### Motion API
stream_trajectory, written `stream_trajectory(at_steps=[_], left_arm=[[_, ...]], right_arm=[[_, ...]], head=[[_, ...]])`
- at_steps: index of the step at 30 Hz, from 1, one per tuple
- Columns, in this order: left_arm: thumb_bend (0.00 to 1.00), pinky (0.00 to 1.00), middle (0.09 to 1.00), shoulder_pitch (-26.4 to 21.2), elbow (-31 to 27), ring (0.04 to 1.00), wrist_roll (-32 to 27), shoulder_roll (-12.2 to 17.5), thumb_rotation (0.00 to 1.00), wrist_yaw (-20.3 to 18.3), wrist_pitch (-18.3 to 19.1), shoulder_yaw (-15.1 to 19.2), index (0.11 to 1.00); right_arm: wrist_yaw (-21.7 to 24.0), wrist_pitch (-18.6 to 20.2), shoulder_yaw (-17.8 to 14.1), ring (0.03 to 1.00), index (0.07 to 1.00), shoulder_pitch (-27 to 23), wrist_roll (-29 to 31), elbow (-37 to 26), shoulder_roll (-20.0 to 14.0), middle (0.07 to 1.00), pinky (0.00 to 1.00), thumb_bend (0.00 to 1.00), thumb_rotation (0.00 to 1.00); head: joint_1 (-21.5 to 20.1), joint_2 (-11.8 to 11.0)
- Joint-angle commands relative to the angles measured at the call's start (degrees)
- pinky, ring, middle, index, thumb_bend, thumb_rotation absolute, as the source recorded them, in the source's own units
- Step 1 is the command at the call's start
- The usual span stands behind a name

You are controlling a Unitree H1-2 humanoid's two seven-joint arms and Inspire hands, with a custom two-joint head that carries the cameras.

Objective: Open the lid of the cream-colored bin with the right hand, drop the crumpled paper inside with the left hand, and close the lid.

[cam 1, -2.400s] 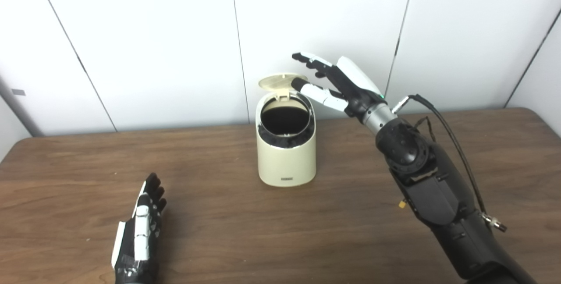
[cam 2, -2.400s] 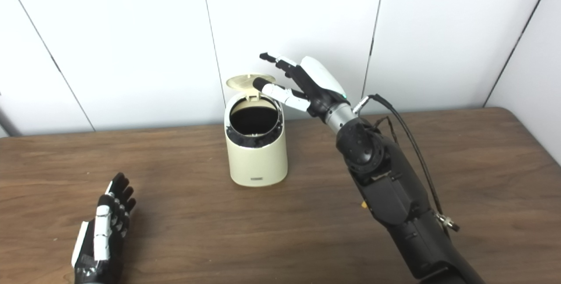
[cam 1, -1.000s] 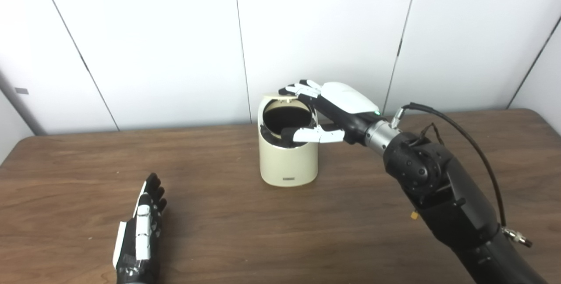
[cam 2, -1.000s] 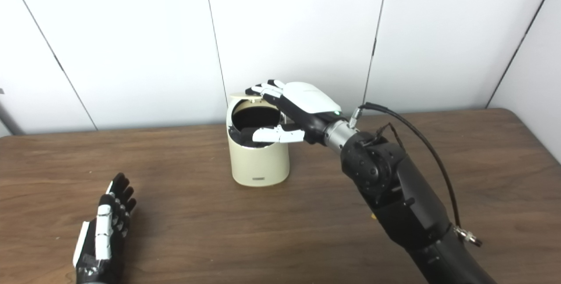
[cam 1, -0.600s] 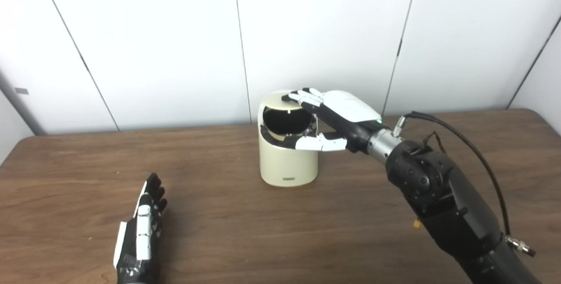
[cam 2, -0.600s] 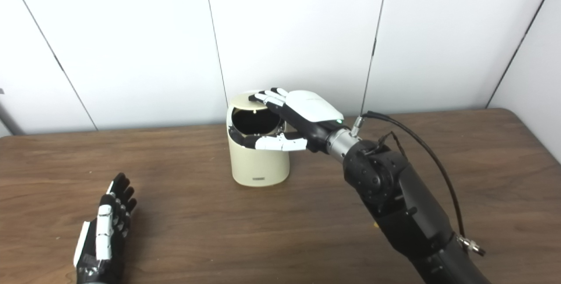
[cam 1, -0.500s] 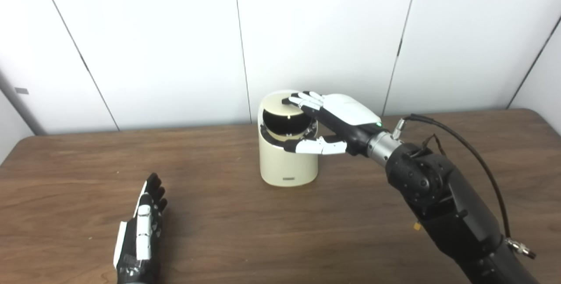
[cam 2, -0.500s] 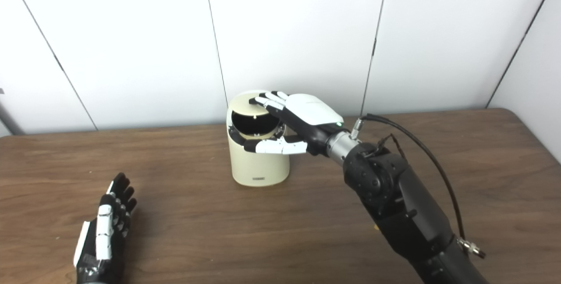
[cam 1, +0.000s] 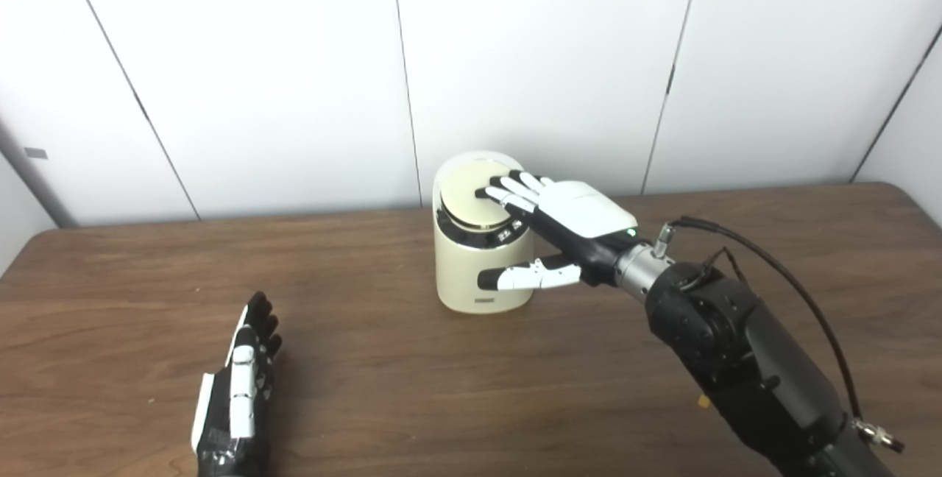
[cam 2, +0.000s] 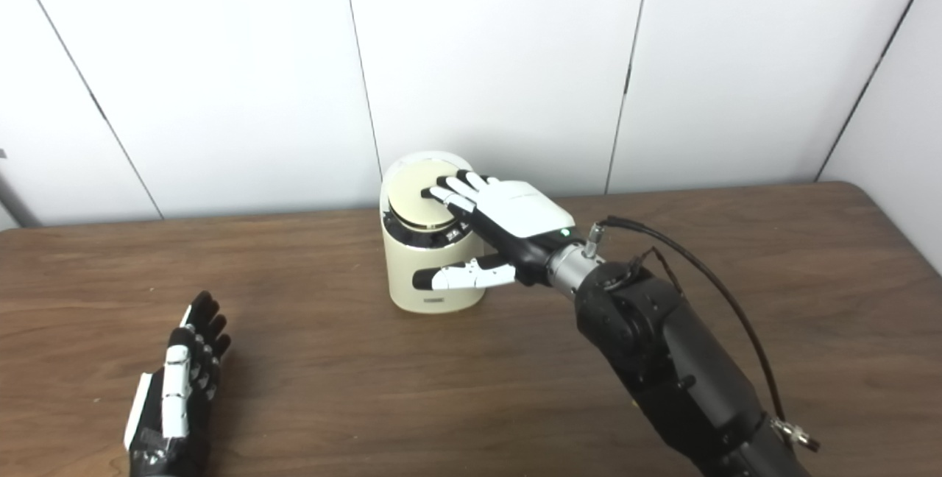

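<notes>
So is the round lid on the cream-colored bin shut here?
Shut: the round lid lies flat in the cream-colored bin's dark rim, no opening visible, with the right hand's fingers on it.

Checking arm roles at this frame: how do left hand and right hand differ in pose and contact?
The right hand is extended to the cream-colored bin, fingers flat on its lid, thumb beside the wall; the left hand hovers above the table, near the front edge and apart from the bin. Right touches the lid; left touches nothing. Both are open, holding nothing.

Cream bin [cam 1: 482,274] with black rim band — black-and-white hands [cam 1: 567,216], dark brown woodgrain table [cam 1: 412,389].
</notes>
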Motion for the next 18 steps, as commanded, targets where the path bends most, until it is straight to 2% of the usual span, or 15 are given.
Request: stream_trajectory(at_steps=[1, 18], left_arm=[[0.43, 1.0, 1.0, 2.1, 0.7, 1.0, -0.3, -0.8, 1.0, 0.1, 0.1, -0.5, 1.0], [0.44, 1.0, 1.0, 2.1, 0.1, 1.0, -0.1, -1.1, 1.0, 0.3, 0.8, -0.7, 1.0]], right_arm=[[-0.4, -1.5, 0.3, 1.0, 0.971, -1.2, -1.0, -0.6, -0.5, 1.0, 1.0, 0.67, 1.0], [-0.1, -2.8, 0.7, 1.0, 0.96, 0.0, -4.5, -0.8, 0.1, 1.0, 1.0, 0.67, 1.0]], head=[[0.0, 0.1], [0.0, 0.8]])
